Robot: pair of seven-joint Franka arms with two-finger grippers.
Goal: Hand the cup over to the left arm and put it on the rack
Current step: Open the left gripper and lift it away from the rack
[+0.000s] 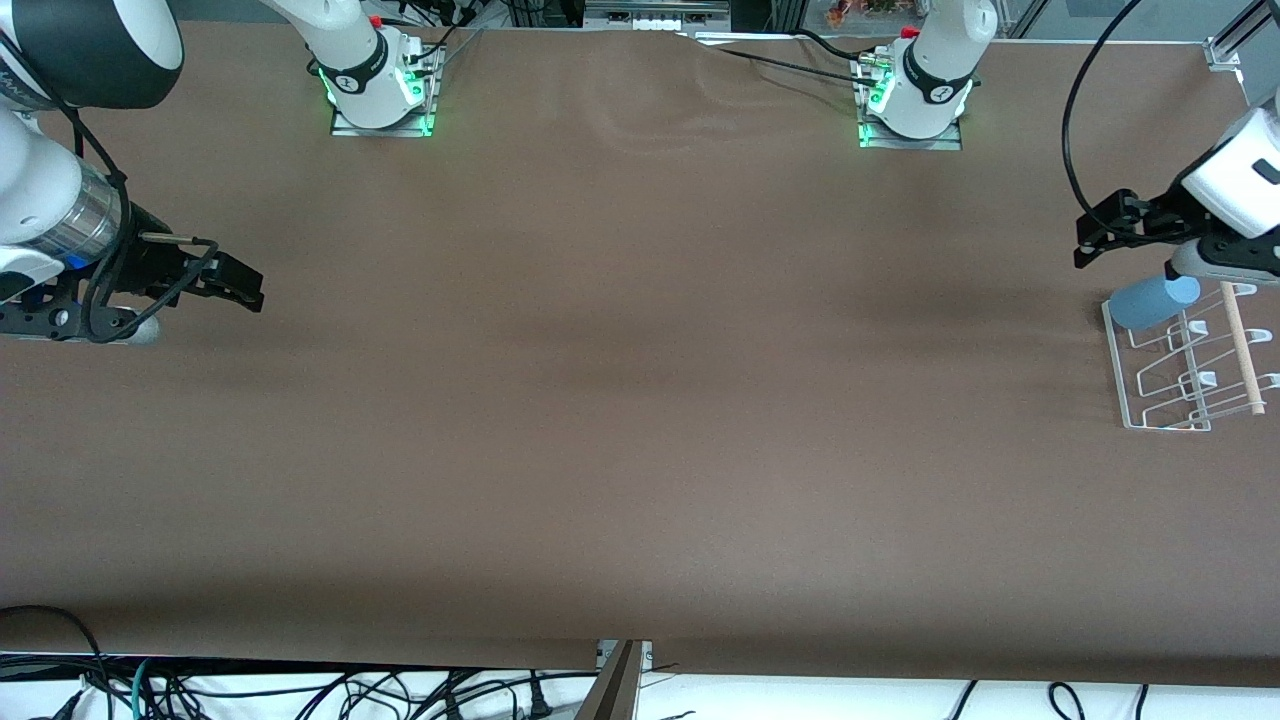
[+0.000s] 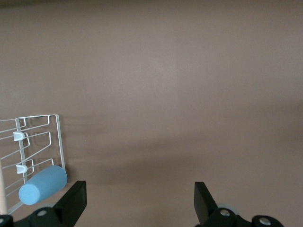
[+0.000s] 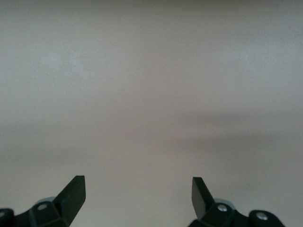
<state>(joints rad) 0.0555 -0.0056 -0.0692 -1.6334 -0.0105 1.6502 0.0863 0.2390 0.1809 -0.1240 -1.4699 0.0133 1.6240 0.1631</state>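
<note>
The cup [image 1: 1153,301] lies tilted on its side on the rack [image 1: 1170,420], at the rack's corner farthest from the front camera, at the left arm's end of the desk [image 1: 640,400]. The left gripper [image 1: 1100,238] hangs high above it and off to its side, jaws wide apart and empty. The right gripper [image 1: 235,285] waits over the desk's right-arm end, jaws spread, holding nothing.

The desk [image 1: 620,400] is a plain, even brown with faint darker bands across it. At its edge toward the left arm's end, the cup [image 1: 1152,300] is a plain light blue, lying on the rack [image 1: 1160,420], which is white wire with a pale wooden rod [image 1: 1240,345]. The left gripper [image 1: 1085,245] has black fingers on a white hand block. The right gripper [image 1: 245,285] is all black, with a silver wrist ring [image 1: 85,215] above it.
</note>
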